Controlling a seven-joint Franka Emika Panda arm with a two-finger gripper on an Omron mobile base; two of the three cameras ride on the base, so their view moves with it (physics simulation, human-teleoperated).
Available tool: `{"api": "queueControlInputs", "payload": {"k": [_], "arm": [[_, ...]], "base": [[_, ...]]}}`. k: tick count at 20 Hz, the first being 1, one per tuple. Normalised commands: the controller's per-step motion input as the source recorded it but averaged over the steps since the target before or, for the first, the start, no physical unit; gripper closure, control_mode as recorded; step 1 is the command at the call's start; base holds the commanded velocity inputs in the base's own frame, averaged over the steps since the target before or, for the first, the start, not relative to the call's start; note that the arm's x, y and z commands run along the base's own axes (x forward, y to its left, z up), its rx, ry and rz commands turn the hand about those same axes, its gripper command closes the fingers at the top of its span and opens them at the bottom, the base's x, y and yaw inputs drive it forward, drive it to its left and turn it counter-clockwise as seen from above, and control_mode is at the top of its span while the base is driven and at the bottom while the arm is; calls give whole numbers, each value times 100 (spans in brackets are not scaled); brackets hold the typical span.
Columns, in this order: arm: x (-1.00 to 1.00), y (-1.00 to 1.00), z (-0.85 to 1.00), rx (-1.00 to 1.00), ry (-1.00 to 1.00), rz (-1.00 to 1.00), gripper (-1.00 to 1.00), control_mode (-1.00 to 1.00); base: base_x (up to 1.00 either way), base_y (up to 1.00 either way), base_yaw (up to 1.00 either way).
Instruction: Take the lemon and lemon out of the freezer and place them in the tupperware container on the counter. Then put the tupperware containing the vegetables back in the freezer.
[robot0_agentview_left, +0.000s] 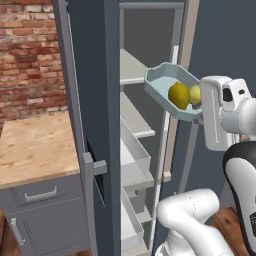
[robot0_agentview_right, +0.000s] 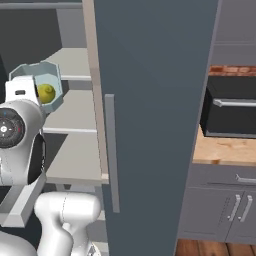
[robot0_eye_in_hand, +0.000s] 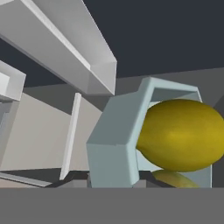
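The pale blue-grey tupperware container (robot0_agentview_left: 162, 80) hangs tilted in the air in front of the open freezer (robot0_agentview_left: 95, 100), level with its upper shelves (robot0_agentview_left: 132, 67). My gripper (robot0_agentview_left: 200, 115) is shut on the container's near rim, its fingers hidden by the white hand. Both lemons lie in the container: a duller olive-yellow lemon (robot0_agentview_left: 178, 95) and a brighter lemon (robot0_agentview_left: 195, 94) behind it. From the right, the container (robot0_agentview_right: 52, 80) shows one lemon (robot0_agentview_right: 46, 92). The hand view looks into the container (robot0_eye_in_hand: 113, 144) at a large lemon (robot0_eye_in_hand: 183, 133), with the other lemon (robot0_eye_in_hand: 175, 178) below it.
The wooden counter (robot0_agentview_left: 35, 145) lies left of the freezer over grey drawers. The closed fridge door (robot0_agentview_right: 155, 100) with its long handle (robot0_agentview_right: 111, 150) stands right of the arm. Beyond it a dark microwave (robot0_agentview_right: 232, 107) sits on more counter (robot0_agentview_right: 225, 150). White door bins (robot0_agentview_left: 135, 155) jut out below.
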Motion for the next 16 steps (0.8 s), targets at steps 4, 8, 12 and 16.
{"api": "queueControlInputs", "payload": {"k": [4,8,12,16], "arm": [[0,0,0,0,0,0,100,100],[0,0,0,0,0,0,100,100],[11,9,26,0,0,0,100,-100],[33,15,21,0,8,0,100,-100]], "base": [[18,4,0],[24,6,0],[0,0,0],[0,0,0]]}}
